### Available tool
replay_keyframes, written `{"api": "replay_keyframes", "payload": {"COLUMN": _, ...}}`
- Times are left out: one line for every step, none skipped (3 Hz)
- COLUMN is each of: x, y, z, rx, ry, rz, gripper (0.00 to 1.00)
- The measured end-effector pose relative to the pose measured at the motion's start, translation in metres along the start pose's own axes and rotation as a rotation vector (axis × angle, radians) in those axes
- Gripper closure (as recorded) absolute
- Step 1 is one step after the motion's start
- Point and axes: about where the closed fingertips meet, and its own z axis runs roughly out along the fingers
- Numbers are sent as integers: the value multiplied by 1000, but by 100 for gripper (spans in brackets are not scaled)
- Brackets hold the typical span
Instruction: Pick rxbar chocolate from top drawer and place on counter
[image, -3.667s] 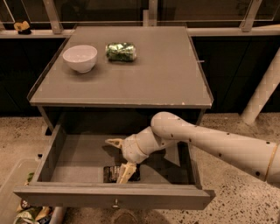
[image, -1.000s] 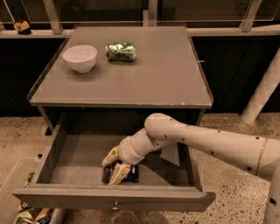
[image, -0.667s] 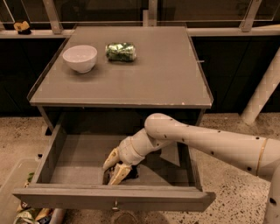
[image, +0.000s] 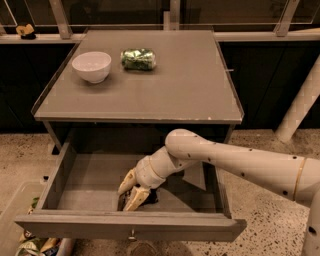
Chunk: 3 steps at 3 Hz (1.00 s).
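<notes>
The top drawer (image: 75, 226) is pulled out wide below the counter (image: 180, 87). My gripper (image: 131, 191) reaches down into the drawer near the middle of its front. Its two cream fingers (image: 137, 198) stand close together on the rxbar chocolate (image: 150, 197). Only dark bits of the wrapper show beside and under the fingers. The bar still lies low on the drawer floor. My arm comes in from the right, over the drawer's right side.
A white bowl (image: 92, 66) and a shiny green can (image: 138, 58) sit at the back left of the counter. A white post (image: 300, 107) leans at the right. A clear bin (image: 15, 222) with wrappers stands on the floor at the lower left.
The fingers, spread wide above the bar 3.7 s ago, have dropped and closed onto it. Over the last second the gripper has barely moved.
</notes>
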Motion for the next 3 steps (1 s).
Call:
{"api": "replay_keyframes", "payload": {"x": -16, "y": 0, "z": -18, "rx": 53, "ry": 9, "rz": -56, "gripper": 100}}
{"api": "replay_keyframes", "payload": {"x": -36, "y": -2, "z": -45, "rx": 98, "ry": -40, "rz": -131, "gripper": 100}}
{"api": "replay_keyframes", "payload": {"x": -55, "y": -2, "z": -76, "rx": 132, "ry": -83, "rz": -212, "gripper": 100}}
